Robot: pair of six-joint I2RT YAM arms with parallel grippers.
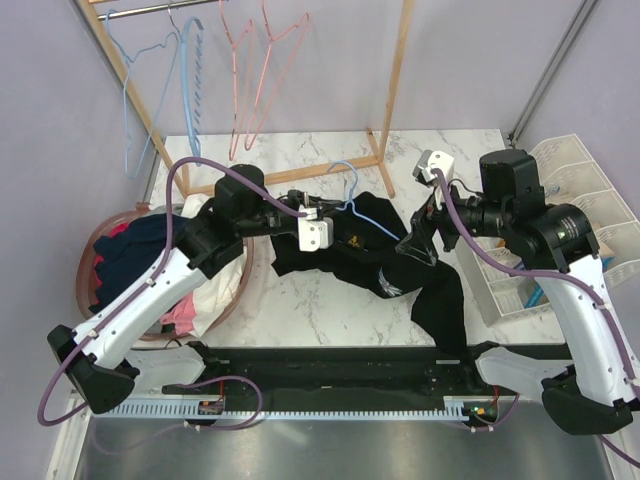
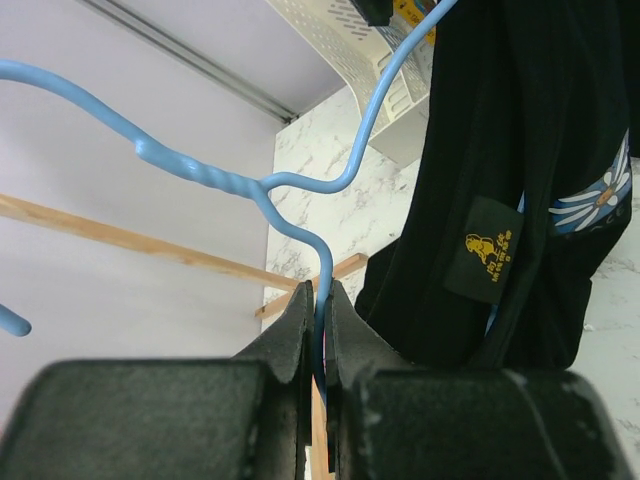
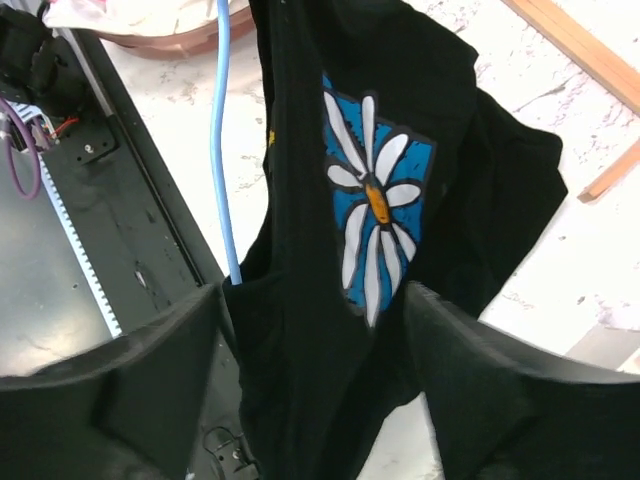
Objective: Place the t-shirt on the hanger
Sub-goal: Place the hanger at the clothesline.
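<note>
Left hand [image 2: 318,300] — tight on hanger [image 2: 200,171]

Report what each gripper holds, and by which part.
Left gripper: shut on the hanger, at the wire below its twisted neck. Right gripper: the t-shirt lies between its spread fingers; a grip cannot be told.

pink hangers [image 1: 250,80] hang on a wooden rack [image 1: 397,80]; a basket [image 1: 93,248] holds clothes [image 1: 135,255].

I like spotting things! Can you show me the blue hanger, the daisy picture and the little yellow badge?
blue hanger [image 2: 205,172]: left wrist view, on its twisted neck.
daisy picture [image 3: 378,200]: right wrist view, on the flower's orange middle.
yellow badge [image 2: 487,245]: left wrist view, on the yellow figure.
</note>
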